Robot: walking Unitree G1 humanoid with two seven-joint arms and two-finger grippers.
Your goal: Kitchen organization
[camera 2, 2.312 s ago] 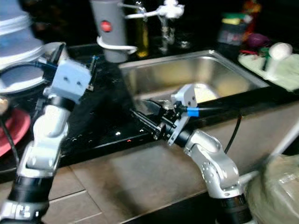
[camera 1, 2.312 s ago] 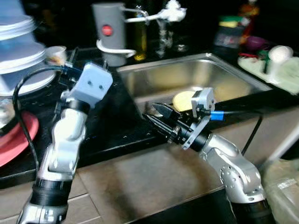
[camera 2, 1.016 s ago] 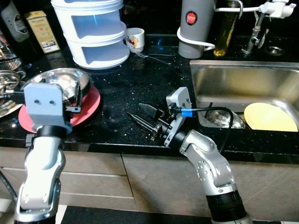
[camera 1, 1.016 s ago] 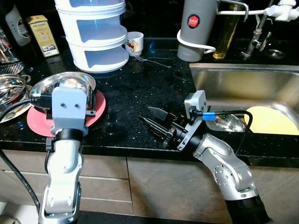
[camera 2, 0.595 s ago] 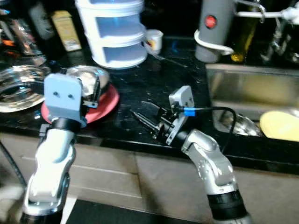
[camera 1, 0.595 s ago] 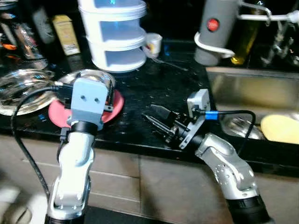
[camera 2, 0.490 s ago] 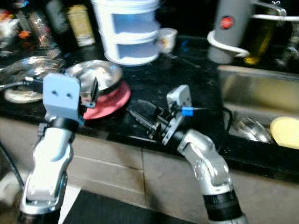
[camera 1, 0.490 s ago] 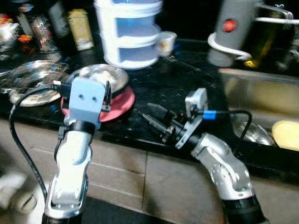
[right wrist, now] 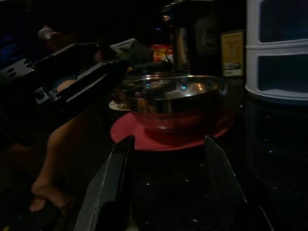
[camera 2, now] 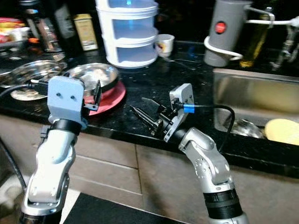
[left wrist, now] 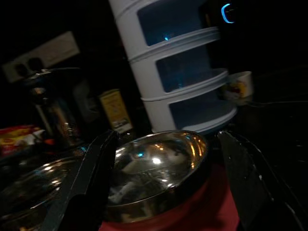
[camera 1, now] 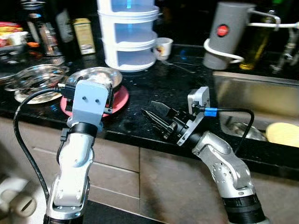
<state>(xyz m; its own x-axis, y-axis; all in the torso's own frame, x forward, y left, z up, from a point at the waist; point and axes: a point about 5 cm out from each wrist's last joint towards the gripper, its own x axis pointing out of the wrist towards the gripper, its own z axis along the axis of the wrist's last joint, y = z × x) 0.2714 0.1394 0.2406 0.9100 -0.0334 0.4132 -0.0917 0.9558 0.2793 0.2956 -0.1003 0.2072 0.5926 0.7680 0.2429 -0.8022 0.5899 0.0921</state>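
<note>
we hold our left gripper (camera 1: 88,91), jaws open, nearest the steel bowl (camera 1: 96,77) at its 6 o'clock on the red plate (camera 1: 119,99), while our right gripper (camera 1: 156,117), jaws also open, faces it from 3 o'clock.

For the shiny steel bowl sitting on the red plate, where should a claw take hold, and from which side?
Probably the shiny steel bowl is best pinched at its thin near rim, one finger inside and one outside, coming from the counter's front edge. It sits upright and open on the red plate, walls too round to clamp. The left claw already faces it, open, fingers either side; the right claw hangs open further right.
</note>
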